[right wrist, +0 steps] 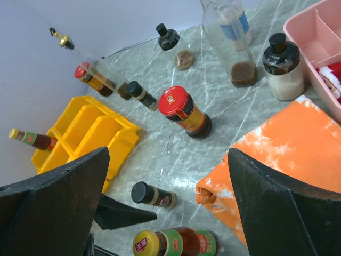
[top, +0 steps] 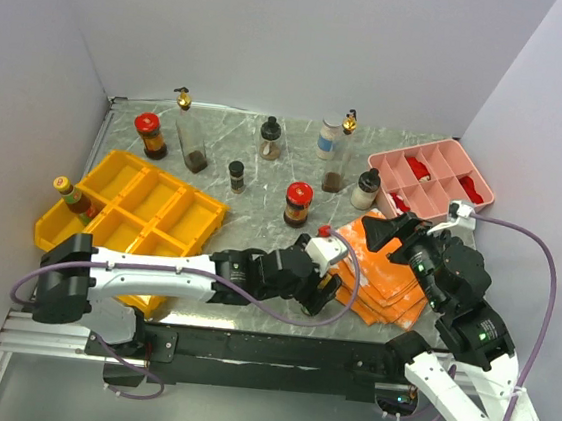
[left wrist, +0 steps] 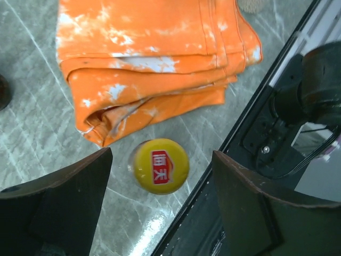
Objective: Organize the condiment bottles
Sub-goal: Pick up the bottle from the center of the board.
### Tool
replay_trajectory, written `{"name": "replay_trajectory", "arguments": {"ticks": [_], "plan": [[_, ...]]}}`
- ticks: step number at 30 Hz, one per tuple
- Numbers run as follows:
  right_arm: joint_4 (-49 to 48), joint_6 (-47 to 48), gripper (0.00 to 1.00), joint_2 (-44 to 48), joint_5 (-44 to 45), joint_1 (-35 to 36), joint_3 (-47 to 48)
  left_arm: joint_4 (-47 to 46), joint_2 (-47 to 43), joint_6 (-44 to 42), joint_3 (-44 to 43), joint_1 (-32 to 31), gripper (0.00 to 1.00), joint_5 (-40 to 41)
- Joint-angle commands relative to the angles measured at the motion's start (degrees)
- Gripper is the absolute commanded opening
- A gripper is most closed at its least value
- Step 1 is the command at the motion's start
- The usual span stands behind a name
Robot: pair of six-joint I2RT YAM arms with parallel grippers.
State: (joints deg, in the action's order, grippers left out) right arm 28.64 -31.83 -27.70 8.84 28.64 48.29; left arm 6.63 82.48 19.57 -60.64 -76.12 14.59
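**Left side.** The left gripper (left wrist: 162, 154) has its jaws apart and holds nothing. The yellow-capped bottle (left wrist: 160, 166) sits between the two fingers with its cap facing the wrist camera and a gap on either side. We cannot tell from this view whether it stands or lies. Just beyond the fingertips is the folded orange cloth (left wrist: 149, 64), near the bottle; contact is unclear.

**Right side.** The right gripper (right wrist: 168, 153) is spread wide and empty, above the table. A red-lidded jar (right wrist: 184, 111) stands straight ahead of it, and a small black-capped bottle (right wrist: 153, 195) is close under the fingers. Further ahead are a gold-spout bottle (right wrist: 90, 64) and a black-topped jar (right wrist: 282, 66).

**Progress.**
- One brown bottle (top: 73, 196) stands in a compartment of the yellow bins (top: 190, 216), well behind the left gripper, near that arm's base.
- Every other bottle we can see is loose on the table ahead of the two grippers.
- The pink tray (top: 384, 171), beside the right gripper, shows only red items and no bottles.

We judge the task barely begun. The yellow-capped bottle looks like the piece in hand, not yet gripped, and the rest are left to sort.
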Motion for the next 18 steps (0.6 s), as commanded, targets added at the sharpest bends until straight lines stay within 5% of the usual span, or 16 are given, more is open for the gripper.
{"name": "replay_trajectory", "arguments": {"ticks": [1, 4, 8, 18], "plan": [[-2.89, 0.81, 1.00, 0.72, 0.12, 0.36, -1.09, -2.95, 1.80, -1.12, -0.44, -1.23, 0.78, 2.02], [-3.59, 0.72, 1.00, 0.81, -0.49, 0.36, -2.06, -1.71, 2.51, -1.03, -0.71, -1.40, 0.68, 3.07], [-3.94, 0.72, 1.00, 0.11, -1.19, 0.36, -2.85, -1.89, 1.99, -0.24, -0.44, -1.58, 0.36, 4.04], [-5.88, 1.16, 1.00, -1.48, -1.98, 0.27, -4.70, 0.75, 0.76, 0.29, -3.95, -1.58, 0.01, 4.48]]}}
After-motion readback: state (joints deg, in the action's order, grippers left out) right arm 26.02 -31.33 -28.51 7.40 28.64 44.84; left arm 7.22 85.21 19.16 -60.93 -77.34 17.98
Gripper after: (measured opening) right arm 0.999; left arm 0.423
